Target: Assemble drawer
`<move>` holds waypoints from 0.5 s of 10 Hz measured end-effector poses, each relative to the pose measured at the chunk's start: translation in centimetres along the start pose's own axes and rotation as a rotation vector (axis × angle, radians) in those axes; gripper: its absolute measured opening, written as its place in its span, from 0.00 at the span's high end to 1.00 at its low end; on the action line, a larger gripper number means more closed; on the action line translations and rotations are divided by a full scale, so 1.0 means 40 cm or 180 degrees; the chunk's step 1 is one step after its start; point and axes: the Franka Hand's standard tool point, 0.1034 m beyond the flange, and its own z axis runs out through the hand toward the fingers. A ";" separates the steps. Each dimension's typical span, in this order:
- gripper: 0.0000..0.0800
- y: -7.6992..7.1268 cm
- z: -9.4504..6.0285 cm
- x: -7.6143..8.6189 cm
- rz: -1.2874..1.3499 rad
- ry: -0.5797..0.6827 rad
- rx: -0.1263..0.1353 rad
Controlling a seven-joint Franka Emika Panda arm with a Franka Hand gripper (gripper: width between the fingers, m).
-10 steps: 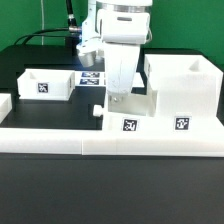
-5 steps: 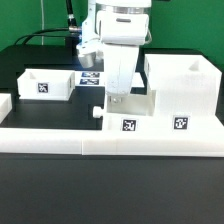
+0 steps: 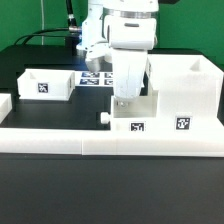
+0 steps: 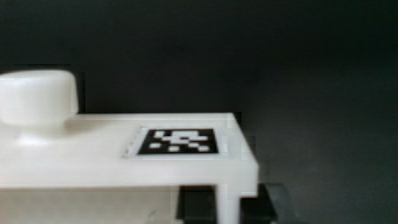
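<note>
The tall white housing [image 3: 186, 82] stands at the exterior view's right, with a tag on its front. A small white tray [image 3: 138, 112] with a knob [image 3: 105, 117] and a tag sits against the housing's lower left side. I cannot tell how far it is in. My gripper [image 3: 124, 100] reaches down from above and is shut on this tray's wall. In the wrist view the dark fingers [image 4: 210, 205] clamp the white wall of the tray [image 4: 107, 160] beside its tag [image 4: 180, 141] and knob [image 4: 39, 95], the gripper [image 4: 242, 206] astride it. A second tray [image 3: 47, 84] sits at the left.
Long low white border bars [image 3: 100, 142] run along the front and at the far left [image 3: 4, 104]. The marker board [image 3: 95, 77] lies behind the gripper. The table top is black.
My gripper has moved toward the exterior view's right, and the held tray has slid with it toward the housing and slightly forward. The left tray and housing have not moved.
</note>
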 end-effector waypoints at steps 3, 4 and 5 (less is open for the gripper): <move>0.94 0.000 0.000 0.000 0.0005 0.0001 -0.0002; 0.94 0.002 0.001 0.005 0.0051 0.0012 -0.0044; 0.94 0.002 0.001 0.003 0.0058 0.0011 -0.0044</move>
